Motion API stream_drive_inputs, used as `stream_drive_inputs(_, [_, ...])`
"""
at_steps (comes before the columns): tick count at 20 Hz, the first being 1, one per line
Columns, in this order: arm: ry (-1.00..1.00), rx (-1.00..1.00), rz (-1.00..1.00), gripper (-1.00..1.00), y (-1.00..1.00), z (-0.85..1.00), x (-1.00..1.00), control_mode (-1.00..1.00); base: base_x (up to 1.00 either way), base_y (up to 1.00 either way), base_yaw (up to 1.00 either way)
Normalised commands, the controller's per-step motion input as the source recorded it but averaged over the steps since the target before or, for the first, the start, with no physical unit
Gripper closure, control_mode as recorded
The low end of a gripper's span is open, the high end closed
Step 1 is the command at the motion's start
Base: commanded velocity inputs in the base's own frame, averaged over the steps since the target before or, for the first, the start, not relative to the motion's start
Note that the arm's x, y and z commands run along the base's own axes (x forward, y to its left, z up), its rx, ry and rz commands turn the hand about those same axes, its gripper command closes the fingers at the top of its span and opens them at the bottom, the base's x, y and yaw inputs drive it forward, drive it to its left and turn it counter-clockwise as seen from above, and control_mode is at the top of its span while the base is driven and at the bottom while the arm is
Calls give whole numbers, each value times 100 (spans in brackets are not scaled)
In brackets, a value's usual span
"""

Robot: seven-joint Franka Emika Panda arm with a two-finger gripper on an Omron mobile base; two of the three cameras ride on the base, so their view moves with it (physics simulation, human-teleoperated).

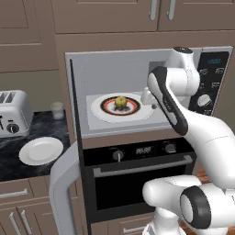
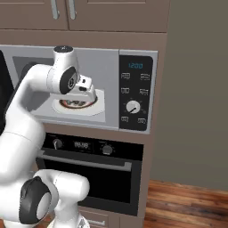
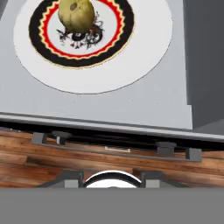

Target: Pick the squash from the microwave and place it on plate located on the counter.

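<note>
Below my hand runs the oven [image 3: 118, 151] top, just under the open microwave [image 1: 137, 73]. Inside the microwave, the squash [image 3: 76, 15] sits on a ringed plate [image 3: 109, 65]. My gripper [image 1: 149, 97] hovers at the microwave's mouth; whether it is spread or clenched I cannot tell. Left of the microwave, the plain plate [image 1: 41, 150] rests on the counter [image 1: 13, 158].

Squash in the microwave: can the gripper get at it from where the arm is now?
Probably yes. The microwave door stands open, the squash sits uncovered on the ringed plate, and nothing lies between the hand and it.
</note>
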Motion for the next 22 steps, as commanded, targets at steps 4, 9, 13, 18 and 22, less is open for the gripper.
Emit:
stream_drive_inputs(4, [-10,5,-2,-100,-19,0,-70,-100,0,0,0])
stream_drive_inputs(9, [-38,4,4,-100,4,0,-100,-100,0,0,0])
stream_drive_inputs(13, [-42,6,5,-100,46,14,-21,-100,0,0,0])
stream_drive_inputs(18, [-19,4,0,-100,43,26,36,-100,0,0,0])
stream_drive_inputs(22, [-4,1,0,-100,38,21,45,-100,0,0,0])
